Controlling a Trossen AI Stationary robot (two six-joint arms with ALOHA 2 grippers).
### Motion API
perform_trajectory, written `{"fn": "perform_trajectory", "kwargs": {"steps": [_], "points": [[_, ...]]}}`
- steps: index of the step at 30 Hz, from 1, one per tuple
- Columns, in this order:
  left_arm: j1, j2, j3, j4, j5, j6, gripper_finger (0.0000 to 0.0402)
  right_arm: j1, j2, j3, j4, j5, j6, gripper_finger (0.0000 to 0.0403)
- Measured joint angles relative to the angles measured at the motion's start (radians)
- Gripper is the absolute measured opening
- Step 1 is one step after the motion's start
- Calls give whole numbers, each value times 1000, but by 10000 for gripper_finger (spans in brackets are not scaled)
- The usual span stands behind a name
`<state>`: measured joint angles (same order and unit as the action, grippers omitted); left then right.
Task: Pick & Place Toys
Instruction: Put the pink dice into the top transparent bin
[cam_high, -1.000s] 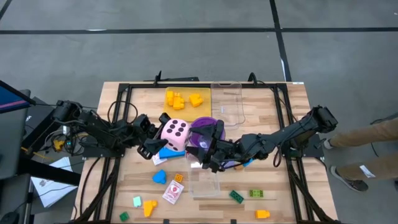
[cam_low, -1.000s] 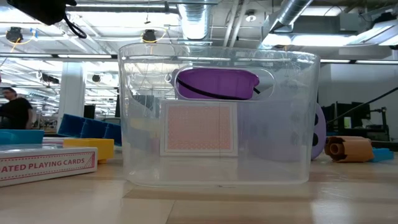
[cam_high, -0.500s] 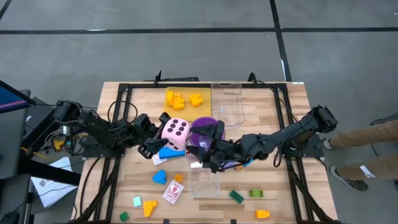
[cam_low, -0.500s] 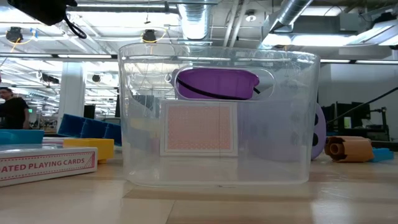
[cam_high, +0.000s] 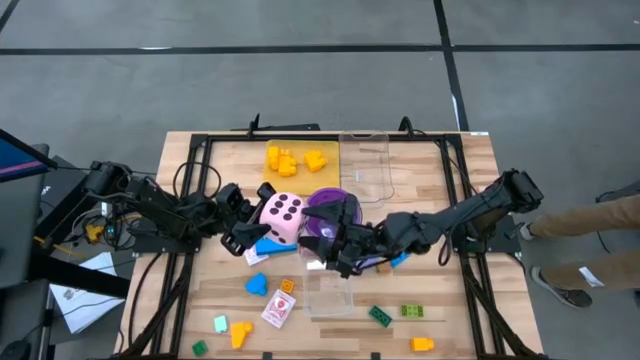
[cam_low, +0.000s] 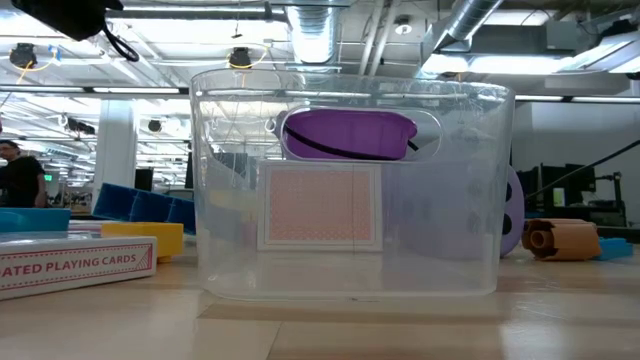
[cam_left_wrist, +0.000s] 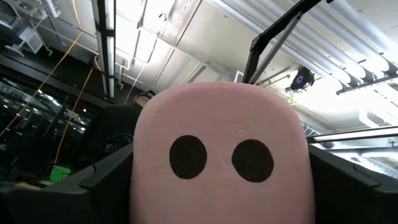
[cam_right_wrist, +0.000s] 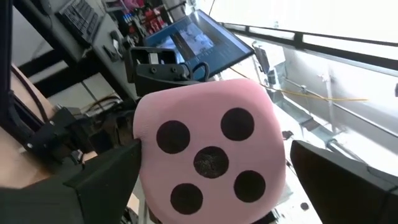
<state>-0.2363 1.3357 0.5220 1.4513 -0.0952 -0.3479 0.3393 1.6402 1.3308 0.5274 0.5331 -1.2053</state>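
A pink dotted die (cam_high: 282, 215) is held over mid-table between my two grippers. My left gripper (cam_high: 250, 235) reaches in from the table's left and is shut on it; the die fills the left wrist view (cam_left_wrist: 221, 155). My right gripper (cam_high: 322, 243) comes from the table's right and is open. Its fingers stand on either side of the die in the right wrist view (cam_right_wrist: 208, 155). A purple translucent cup (cam_high: 335, 205) stands just beyond the right gripper. A blue brick (cam_high: 270, 246) lies below the die. My left gripper pinches the die by two opposite faces (cam_left_wrist: 140, 180) between its two fingers (cam_left_wrist: 106, 180). The fingers slant upward from the table's left. The die is clear of the table. My right gripper: I cannot tell whether a finger touches the die.
A yellow tray (cam_high: 325, 175) with yellow bricks and a clear tray (cam_high: 365, 165) stand at the far side. Another clear tray (cam_low: 350, 190), holding a card, stands near the front. A card box (cam_high: 278, 310) and several loose bricks, among them (cam_high: 380, 316), lie near the front edge.
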Motion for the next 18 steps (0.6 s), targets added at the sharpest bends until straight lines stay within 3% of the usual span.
{"fn": "perform_trajectory", "kwargs": {"steps": [18], "points": [[3,1,0,-31,-22,3,345,-64,0,3,-69,-113,52,400]]}}
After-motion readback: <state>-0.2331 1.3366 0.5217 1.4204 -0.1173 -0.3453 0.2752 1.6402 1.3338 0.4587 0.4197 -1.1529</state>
